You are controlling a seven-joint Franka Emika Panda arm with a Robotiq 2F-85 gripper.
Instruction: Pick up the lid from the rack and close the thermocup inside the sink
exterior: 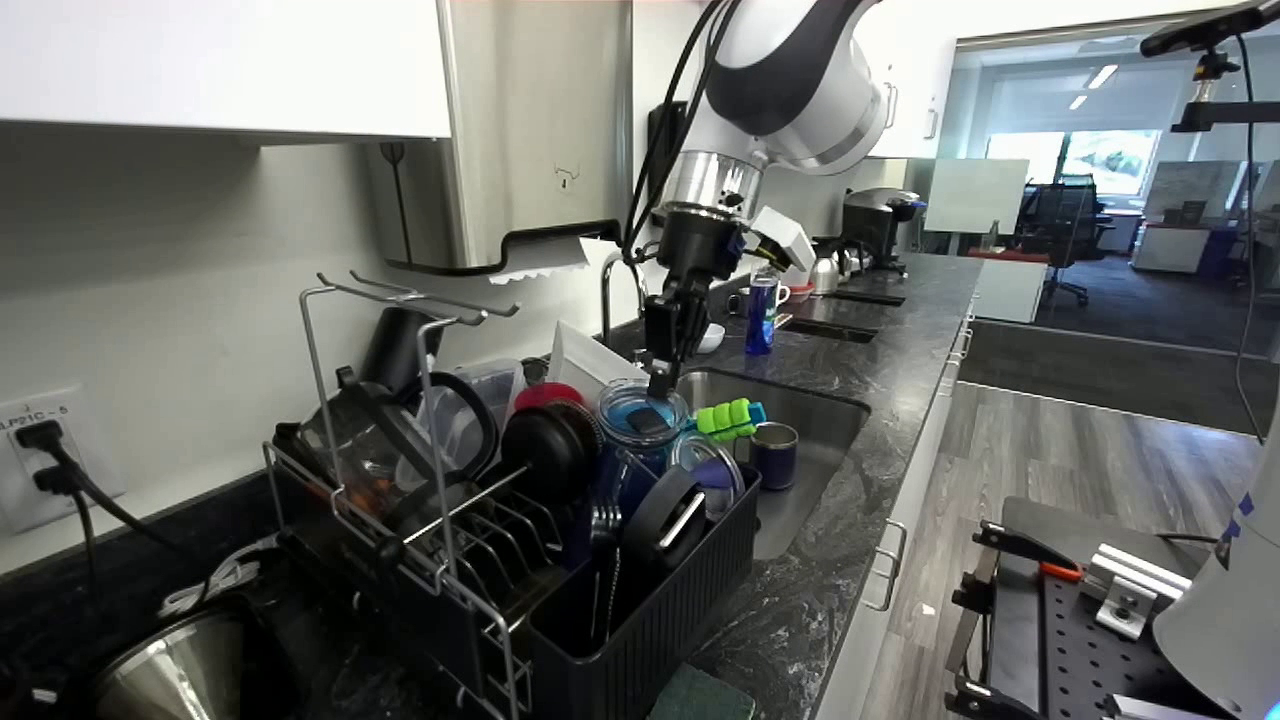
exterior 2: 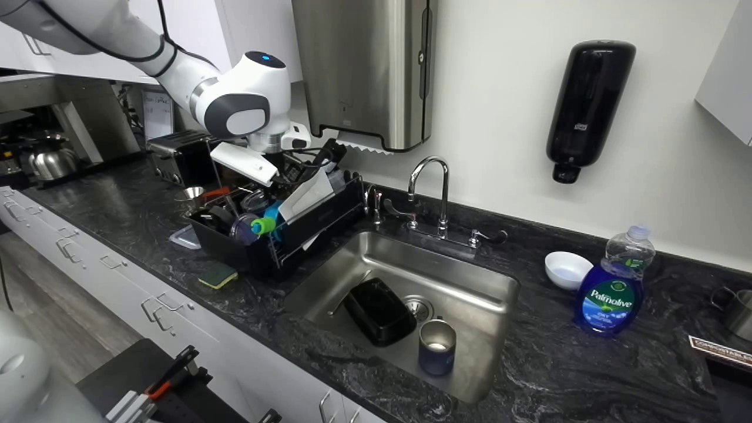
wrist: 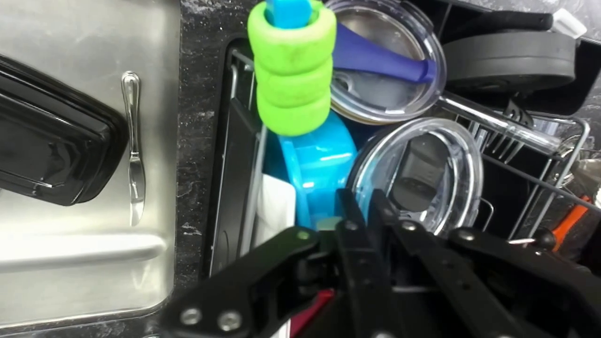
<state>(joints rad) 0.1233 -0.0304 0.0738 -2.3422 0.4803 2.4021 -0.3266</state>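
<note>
The gripper [wrist: 361, 197] stands narrow, its jaws almost together, and the rim of a clear lid [wrist: 415, 171] is between them; they seem to pinch it, though how firmly I cannot tell. This lid is in the dish rack [exterior 2: 320, 220]. The cup [exterior 2: 436, 355] stands upright in the sink [exterior 2: 479, 299], open at the top, with a pale patch at its bottom. In the same sink lie a black tray [exterior 2: 379, 311], near the cup, and a knife [wrist: 134, 150]. A cutlery bin [exterior: 650, 615] on the rack holds a fork [exterior: 605, 525]. Just beside the lid, toward the sink, a green handle [wrist: 293, 75] sticks out, and another round lid [wrist: 373, 91] leans near it. On the countertop [exterior 2: 564, 364] are a sponge [exterior 2: 218, 275] near the rack and, well apart, a white bowl [exterior 2: 568, 270] just beside a soap bottle [exterior 2: 611, 294]. Behind the sink stands the curved faucet [exterior 2: 443, 200].
</note>
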